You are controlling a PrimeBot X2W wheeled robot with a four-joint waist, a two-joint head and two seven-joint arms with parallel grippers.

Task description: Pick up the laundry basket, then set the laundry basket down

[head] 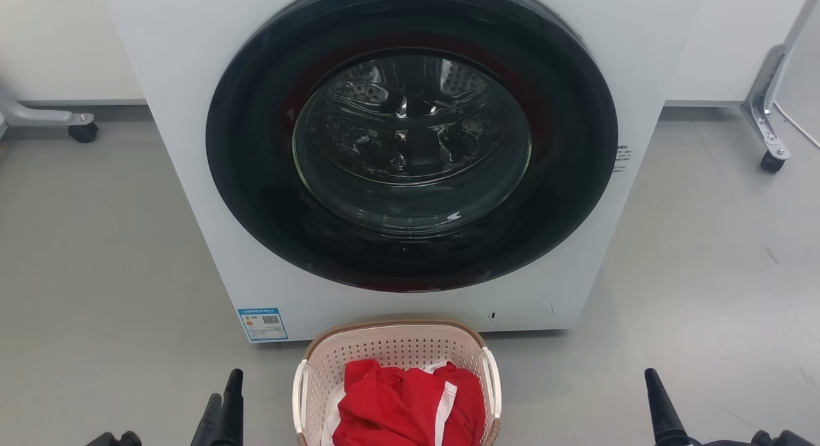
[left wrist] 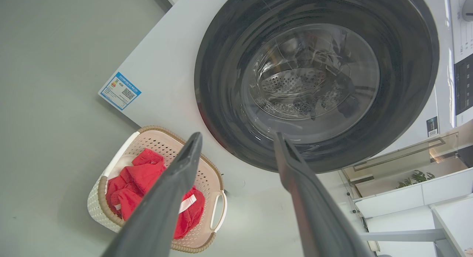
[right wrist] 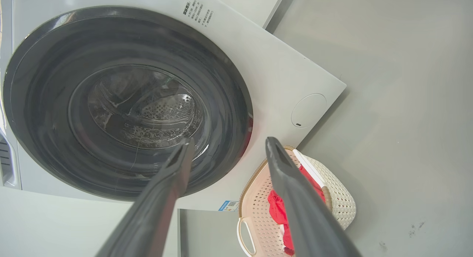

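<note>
The laundry basket [head: 397,351] stands on the floor [head: 96,273] directly before the washer [head: 179,145], holding a red garment [head: 397,407]. The left gripper [left wrist: 238,136] and right gripper [right wrist: 229,140] flank it without touching, fingers of both spread open and empty

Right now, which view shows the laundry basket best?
Left wrist view: the laundry basket shows nearly whole behind one finger. Head view crops its near end; right wrist view hides much behind a finger.

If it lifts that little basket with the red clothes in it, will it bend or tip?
Probably stiff: the laundry basket looks like moulded plastic with a firm rim. Likely light, holding only a red garment. Lifted by one white handle, it might tilt.
</note>
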